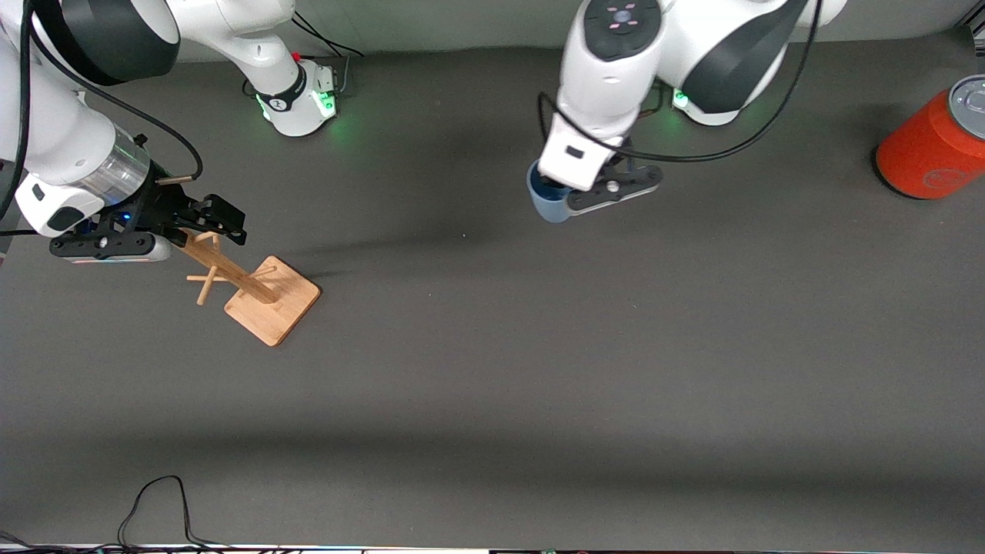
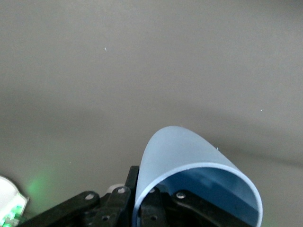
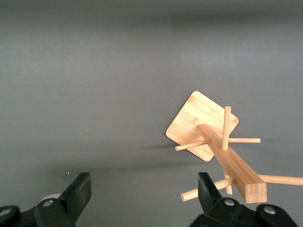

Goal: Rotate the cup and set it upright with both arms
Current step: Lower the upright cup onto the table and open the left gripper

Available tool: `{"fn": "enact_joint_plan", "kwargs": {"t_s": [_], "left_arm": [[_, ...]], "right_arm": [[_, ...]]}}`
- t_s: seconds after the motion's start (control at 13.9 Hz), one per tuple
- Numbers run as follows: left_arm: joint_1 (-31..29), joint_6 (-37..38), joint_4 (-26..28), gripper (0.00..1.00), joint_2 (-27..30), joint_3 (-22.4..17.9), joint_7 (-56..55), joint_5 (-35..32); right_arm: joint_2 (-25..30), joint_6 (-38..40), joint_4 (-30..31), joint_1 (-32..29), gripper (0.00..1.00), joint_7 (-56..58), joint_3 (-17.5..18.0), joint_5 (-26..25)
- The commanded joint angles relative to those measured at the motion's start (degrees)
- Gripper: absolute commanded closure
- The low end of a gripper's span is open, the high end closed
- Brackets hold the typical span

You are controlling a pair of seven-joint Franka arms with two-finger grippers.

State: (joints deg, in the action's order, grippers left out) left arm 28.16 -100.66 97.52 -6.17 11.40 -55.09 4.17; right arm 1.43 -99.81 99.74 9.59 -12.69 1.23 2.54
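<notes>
My left gripper (image 1: pixel 575 194) is shut on the rim wall of the small light-blue cup (image 1: pixel 548 206), with one finger inside the mouth and one outside. It holds the cup tilted above the table, near the left arm's base. In the left wrist view the cup (image 2: pixel 180 151) sits right at my left gripper (image 2: pixel 140 185), with its open mouth toward the camera. My right gripper (image 1: pixel 222 221) is open and empty, hovering over the top of a wooden peg stand (image 1: pixel 273 302). In the right wrist view my right gripper (image 3: pixel 144 189) has its jaws wide apart.
The wooden peg stand (image 3: pixel 201 125), a square base with a post and several pegs, stands toward the right arm's end of the table. An orange-red can (image 1: pixel 935 146) with a silver top lies at the left arm's end. Cables (image 1: pixel 154 512) lie at the table's near edge.
</notes>
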Motion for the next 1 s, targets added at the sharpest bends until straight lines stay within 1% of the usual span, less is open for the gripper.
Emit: {"fn": "enact_joint_plan", "kwargs": {"t_s": [0.0, 0.14, 0.22, 0.29, 0.5, 0.65, 0.79, 0.93], "left_arm": [[-0.6, -15.8, 18.2, 1.00, 6.1, 0.0, 5.2, 1.9], [0.4, -29.0, 26.3, 1.00, 4.8, 0.4, 7.0, 1.8], [1.3, -33.8, 29.4, 1.00, 3.8, 0.4, 8.8, 1.8], [2.1, -36.5, 30.5, 1.00, 1.7, 0.4, 10.2, 1.8], [2.4, -43.6, 29.9, 1.00, -7.3, 0.4, 10.6, 1.5], [2.4, -44.1, 27.7, 1.00, -11.2, 0.4, 10.6, 1.4], [2.4, -43.8, 26.4, 1.00, -13.6, 0.4, 10.5, 1.4], [2.3, -43.7, 26.0, 1.00, -14.8, 0.4, 10.4, 1.5]], "right_arm": [[0.1, -0.5, 0.1, 0.4, 0.00, 0.1, -0.3, -0.8], [0.2, -0.5, 0.1, 0.4, 0.00, 0.1, -0.2, -0.8], [0.2, -0.5, 0.1, 0.4, 0.00, 0.1, -0.3, -0.8], [0.1, -0.5, 0.1, 0.4, 0.00, 0.1, -0.3, -0.8], [-0.1, -1.3, 0.0, 0.5, 0.00, 0.1, -0.2, -0.8], [-0.3, -1.5, 0.0, 0.5, 0.00, 0.0, -0.2, -0.8], [-0.3, -1.5, -0.1, 0.7, 0.00, 0.0, -0.2, -0.8], [-0.2, -1.4, -0.1, 0.7, 0.00, -0.4, -0.2, -0.8]]}}
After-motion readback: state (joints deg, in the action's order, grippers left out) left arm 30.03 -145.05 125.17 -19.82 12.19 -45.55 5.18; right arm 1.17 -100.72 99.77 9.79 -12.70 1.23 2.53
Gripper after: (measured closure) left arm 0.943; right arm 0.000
